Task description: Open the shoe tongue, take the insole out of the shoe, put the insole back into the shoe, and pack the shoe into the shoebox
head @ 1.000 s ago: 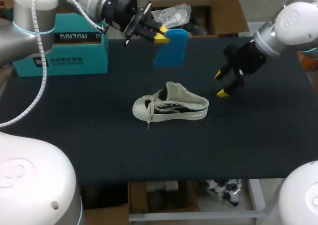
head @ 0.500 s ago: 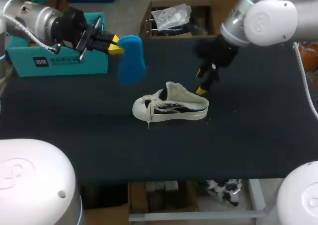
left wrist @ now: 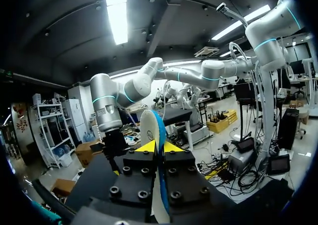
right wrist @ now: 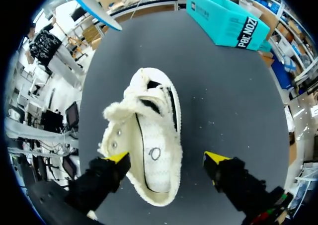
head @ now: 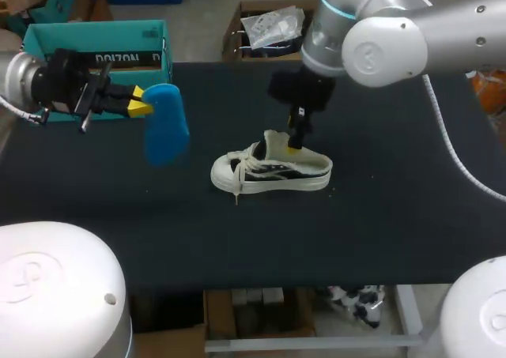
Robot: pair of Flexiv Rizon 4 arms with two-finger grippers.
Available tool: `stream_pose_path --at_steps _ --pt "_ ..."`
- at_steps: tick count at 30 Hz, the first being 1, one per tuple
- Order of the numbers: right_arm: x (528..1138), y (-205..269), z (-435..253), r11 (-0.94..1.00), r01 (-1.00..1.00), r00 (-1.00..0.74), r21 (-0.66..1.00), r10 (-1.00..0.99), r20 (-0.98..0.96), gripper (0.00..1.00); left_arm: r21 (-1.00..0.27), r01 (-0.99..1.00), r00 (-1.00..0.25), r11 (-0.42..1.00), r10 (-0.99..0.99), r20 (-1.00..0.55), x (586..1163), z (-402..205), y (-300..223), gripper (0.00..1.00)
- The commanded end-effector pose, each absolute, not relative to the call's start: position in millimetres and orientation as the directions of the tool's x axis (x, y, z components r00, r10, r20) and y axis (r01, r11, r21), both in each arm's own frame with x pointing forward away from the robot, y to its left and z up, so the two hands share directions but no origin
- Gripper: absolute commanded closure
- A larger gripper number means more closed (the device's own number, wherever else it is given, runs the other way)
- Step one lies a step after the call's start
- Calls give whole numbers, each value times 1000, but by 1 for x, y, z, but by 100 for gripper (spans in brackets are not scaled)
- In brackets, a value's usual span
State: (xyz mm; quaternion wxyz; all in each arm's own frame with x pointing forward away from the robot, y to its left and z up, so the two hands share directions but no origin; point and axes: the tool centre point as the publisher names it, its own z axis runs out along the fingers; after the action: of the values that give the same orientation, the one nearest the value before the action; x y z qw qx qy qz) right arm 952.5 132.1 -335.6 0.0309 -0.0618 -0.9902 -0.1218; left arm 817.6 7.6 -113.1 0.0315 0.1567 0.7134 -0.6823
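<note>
A white canvas shoe (head: 273,170) lies on its sole mid-table, toe to the left, tongue pulled up. My left gripper (head: 141,103) is shut on the end of a blue insole (head: 166,126), held in the air left of the shoe. In the left wrist view the insole (left wrist: 158,135) stands edge-on between the yellow fingertips (left wrist: 147,146). My right gripper (head: 296,137) hangs open just over the shoe's heel. Seen from the right wrist, its fingers straddle the heel of the shoe (right wrist: 149,135) without touching it. The teal shoebox (head: 95,46) stands open at the back left.
A brown cardboard box (head: 360,26) holding a plastic bag sits behind the table's far edge. The black table top (head: 395,216) is bare to the right and front of the shoe. The shoebox (right wrist: 223,16) lies ahead of the right gripper, beyond the shoe's toe.
My left arm has carried the insole leftward and nearer, away from the shoe. My right arm has swung left from the table's right side to above the shoe's heel.
</note>
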Motion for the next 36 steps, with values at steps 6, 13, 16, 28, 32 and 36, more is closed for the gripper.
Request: stream_pose_path --at_steps 6,13,16,28,32,36 --pt "958 145 -349 987 139 -988 76 134 71 31 -967 252 -968 36 -6 -252 810 -117 27 100" --pt "957 143 -354 985 169 -983 43 165 77 100 -969 242 -970 44 -13 -243 809 -120 31 100" --pt "955 142 -355 984 176 -982 39 173 73 100 -970 239 -971 46 -12 -240 811 -121 31 100" --pt "949 142 -349 962 272 -961 24 270 57 100 -969 245 -969 37 52 -243 829 -122 26 100" --pt "942 139 -340 913 406 -913 40 403 67 100 -958 284 -951 32 136 -277 835 -121 9 100" --pt "933 137 -331 836 542 -840 88 535 88 100 -947 320 -924 10 224 -310 843 -122 -8 100"
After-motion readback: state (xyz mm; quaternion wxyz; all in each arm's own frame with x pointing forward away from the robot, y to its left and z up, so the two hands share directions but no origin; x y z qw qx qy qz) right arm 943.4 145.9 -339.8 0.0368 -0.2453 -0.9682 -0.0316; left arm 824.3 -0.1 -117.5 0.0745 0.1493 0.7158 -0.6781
